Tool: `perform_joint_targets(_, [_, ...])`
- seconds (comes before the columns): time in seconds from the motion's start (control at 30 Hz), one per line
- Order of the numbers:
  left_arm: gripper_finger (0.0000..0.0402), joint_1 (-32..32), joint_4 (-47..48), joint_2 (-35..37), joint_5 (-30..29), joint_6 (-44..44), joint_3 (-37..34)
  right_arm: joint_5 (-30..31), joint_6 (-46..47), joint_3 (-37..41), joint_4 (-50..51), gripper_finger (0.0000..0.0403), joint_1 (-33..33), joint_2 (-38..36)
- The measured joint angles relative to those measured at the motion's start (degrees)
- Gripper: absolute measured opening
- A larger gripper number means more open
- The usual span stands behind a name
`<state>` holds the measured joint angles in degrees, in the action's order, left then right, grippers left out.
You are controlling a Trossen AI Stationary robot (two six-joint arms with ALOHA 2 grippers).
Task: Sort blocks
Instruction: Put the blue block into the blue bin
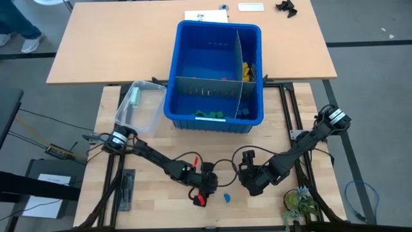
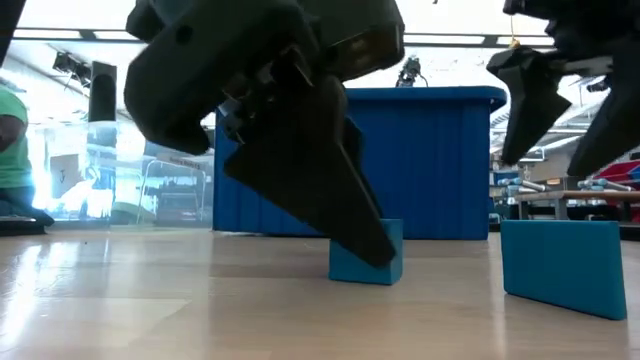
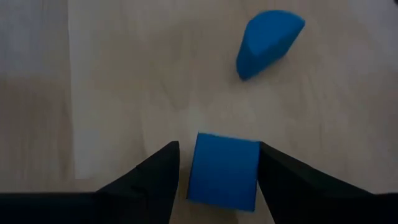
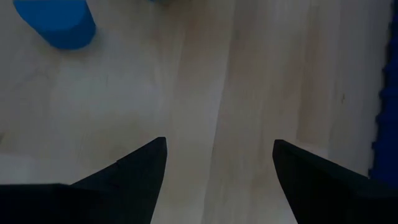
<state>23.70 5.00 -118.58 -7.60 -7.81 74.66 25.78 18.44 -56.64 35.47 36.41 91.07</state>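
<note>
Where the table's near edge lies, the left gripper (image 3: 217,180) is down on the wood with a square blue block (image 3: 222,171) between its fingers, still closing on the block's sides. A rounded blue block (image 1: 226,197) lies just beside it. The right gripper (image 4: 217,168) hovers nearby, spread wide and empty. Farther back, a clear tub (image 1: 140,106) holds a pale green piece. Beside it, the divided blue bin (image 1: 193,119) holds green blocks (image 1: 209,116) in its near section and yellow ones (image 1: 247,69) at right. No writing is legible.
</note>
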Motion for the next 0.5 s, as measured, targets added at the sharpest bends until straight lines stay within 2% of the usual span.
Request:
perform_joint_targets(0.27, [0.0143,-0.1,0.3,-0.4,-0.6,-0.1,0.1,-0.5,1.4,1.6,-1.7,0.0293,1.0,-0.1])
perform_joint_targets(0.5, [0.0139,-0.8,1.6,0.6,-2.1,-1.8,5.1,-0.4,2.2,-0.4,2.5,0.0293,2.7,-5.6])
